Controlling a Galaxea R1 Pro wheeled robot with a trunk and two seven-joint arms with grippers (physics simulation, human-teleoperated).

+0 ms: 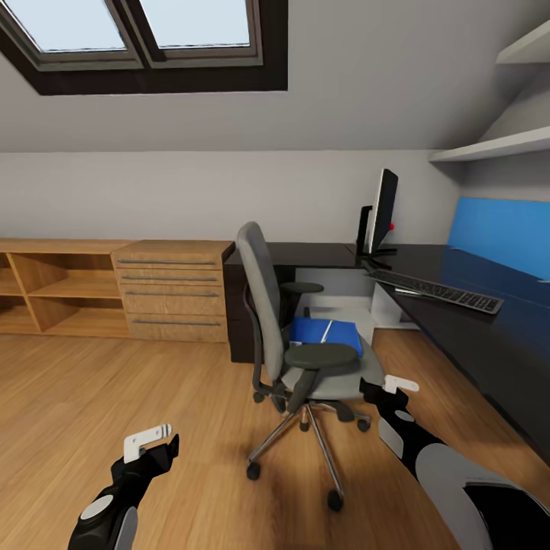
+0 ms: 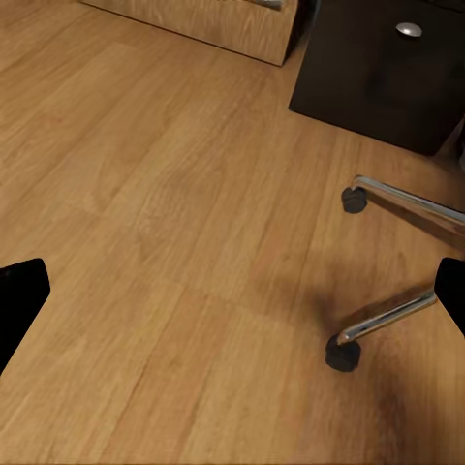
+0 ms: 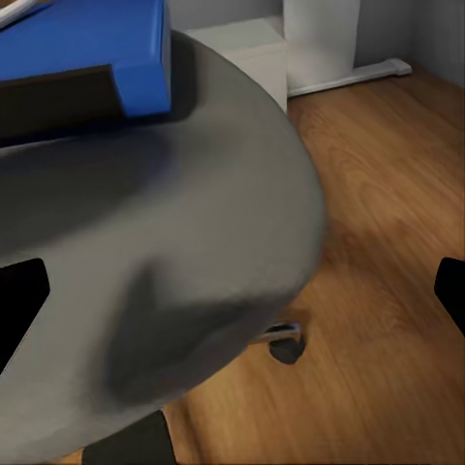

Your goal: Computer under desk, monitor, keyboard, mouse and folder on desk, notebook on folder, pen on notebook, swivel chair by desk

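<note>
Swivel chair point(image 1: 305, 359), folder point(image 1: 325, 333) on seat.
Both arms' jaws wide apart, holding nothing; folder's long axis runs toward the counter point(image 1: 473, 305).

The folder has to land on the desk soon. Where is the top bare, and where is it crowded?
Bare: the desk top nearer the camera than the keyboard, and the strip between the keyboard and the blue panel. Crowded: the corner where the monitor stands, with the keyboard's far end close to its base.
</note>
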